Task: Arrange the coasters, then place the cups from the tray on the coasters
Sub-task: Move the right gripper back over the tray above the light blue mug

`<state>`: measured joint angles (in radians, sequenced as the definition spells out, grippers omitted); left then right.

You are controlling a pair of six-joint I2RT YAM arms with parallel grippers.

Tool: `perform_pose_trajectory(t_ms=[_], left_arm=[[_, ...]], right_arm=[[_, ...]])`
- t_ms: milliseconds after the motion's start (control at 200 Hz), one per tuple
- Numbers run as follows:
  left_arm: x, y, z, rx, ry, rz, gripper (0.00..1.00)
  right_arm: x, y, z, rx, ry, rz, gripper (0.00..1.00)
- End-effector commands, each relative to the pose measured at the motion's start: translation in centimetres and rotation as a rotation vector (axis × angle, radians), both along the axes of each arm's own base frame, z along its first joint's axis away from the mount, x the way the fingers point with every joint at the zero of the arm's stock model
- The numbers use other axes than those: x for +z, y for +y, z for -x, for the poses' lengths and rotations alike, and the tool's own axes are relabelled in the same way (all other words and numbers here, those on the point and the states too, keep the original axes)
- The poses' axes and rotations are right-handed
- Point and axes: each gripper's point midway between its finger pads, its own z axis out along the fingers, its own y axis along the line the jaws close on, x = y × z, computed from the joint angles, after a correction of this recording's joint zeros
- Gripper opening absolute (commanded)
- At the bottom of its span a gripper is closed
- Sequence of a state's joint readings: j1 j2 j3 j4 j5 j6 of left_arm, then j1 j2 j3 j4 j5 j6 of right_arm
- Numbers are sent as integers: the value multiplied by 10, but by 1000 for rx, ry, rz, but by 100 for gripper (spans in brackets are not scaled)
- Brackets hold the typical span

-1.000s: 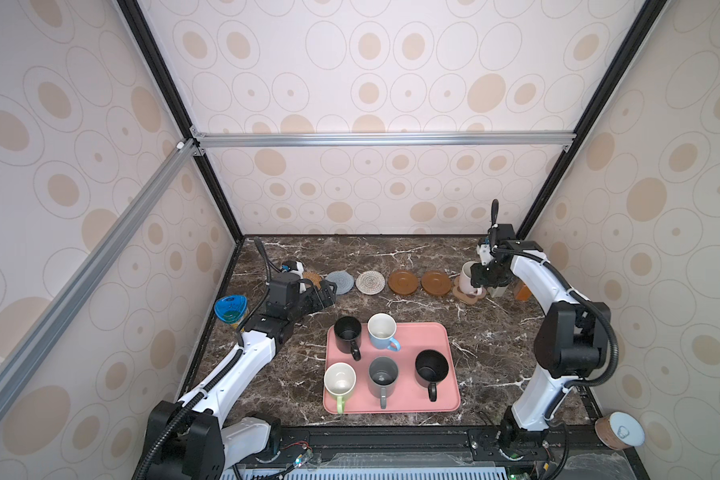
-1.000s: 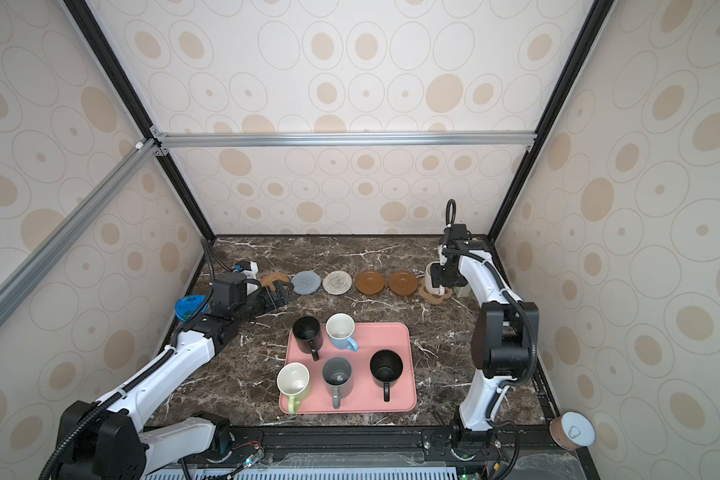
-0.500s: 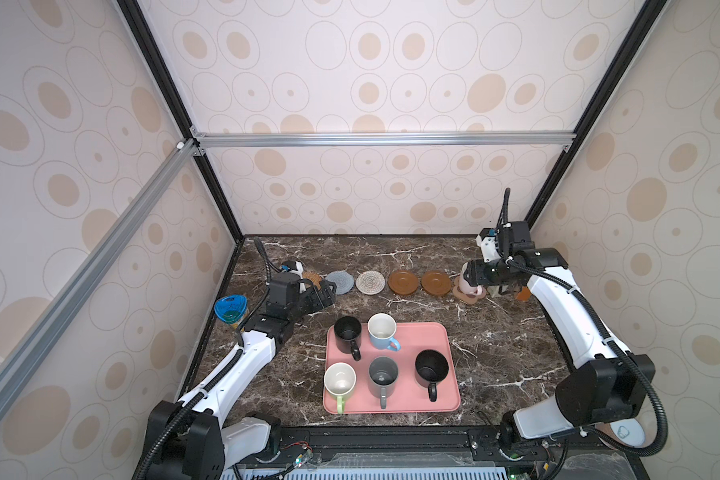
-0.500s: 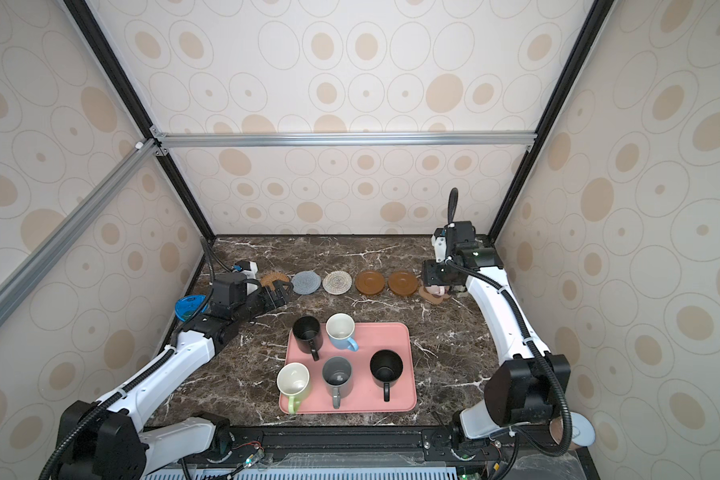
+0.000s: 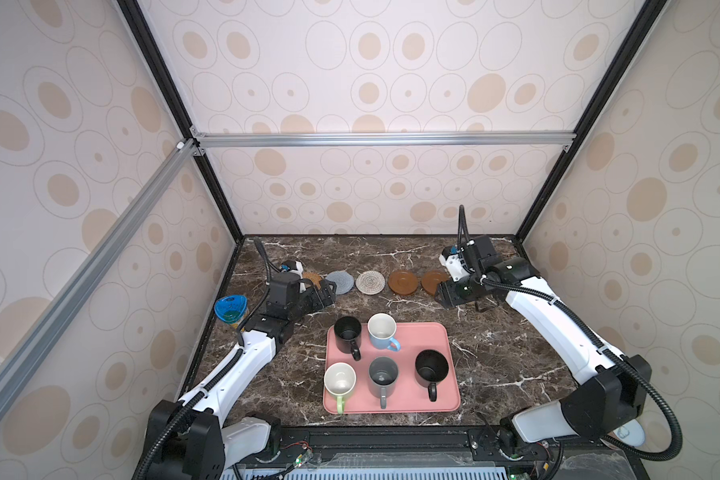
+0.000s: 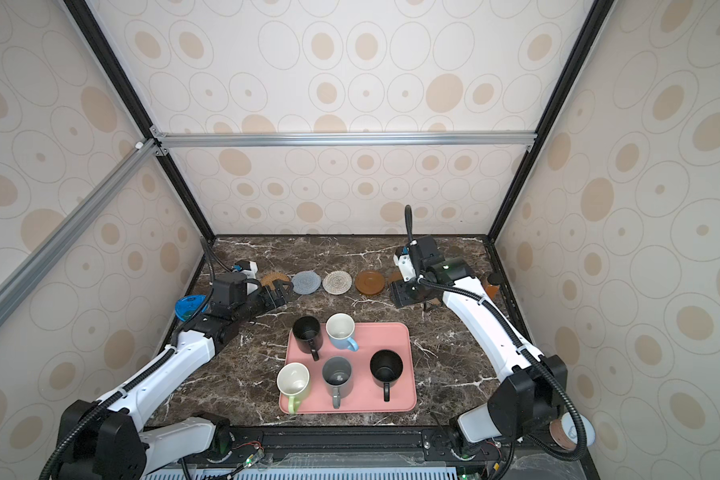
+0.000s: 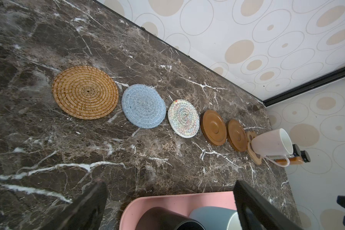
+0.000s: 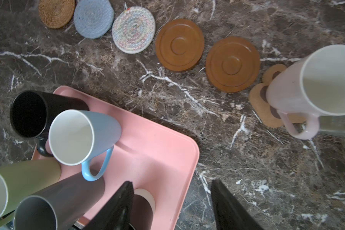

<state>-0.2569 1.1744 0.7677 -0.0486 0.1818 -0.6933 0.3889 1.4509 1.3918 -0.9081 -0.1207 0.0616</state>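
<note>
Marble table [image 8: 247,159] is carrying the pink mug [image 8: 283,95] on the paw coaster [image 8: 258,103]. Left pincer [image 7: 168,183] and right pincer [image 8: 170,183] are hanging wide apart, empty. Right is in the air behind the tray's [image 5: 441,336] back right corner.

Bright, even light; blurred wrist-view edges.
</note>
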Motion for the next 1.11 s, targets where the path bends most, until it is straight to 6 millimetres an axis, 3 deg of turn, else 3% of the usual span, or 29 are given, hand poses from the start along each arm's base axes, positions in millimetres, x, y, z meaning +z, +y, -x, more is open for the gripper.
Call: perform_pose_trajectory(t_ms=[0,440,740,1101], left_arm=[[12,-1,-7,9,-34,31,100],[8,-1,-4,14,-27,58,100],[8,-3,-7,13,-27,66,100],[6,-5,-7,2,-22,68,100]], right_arm=[[-10,9,12,54,38,21,66],[-34,43,37,180,119,73,67],[-55,78,53,286,162,96,68],[-76,99,67,351,202,159,68]])
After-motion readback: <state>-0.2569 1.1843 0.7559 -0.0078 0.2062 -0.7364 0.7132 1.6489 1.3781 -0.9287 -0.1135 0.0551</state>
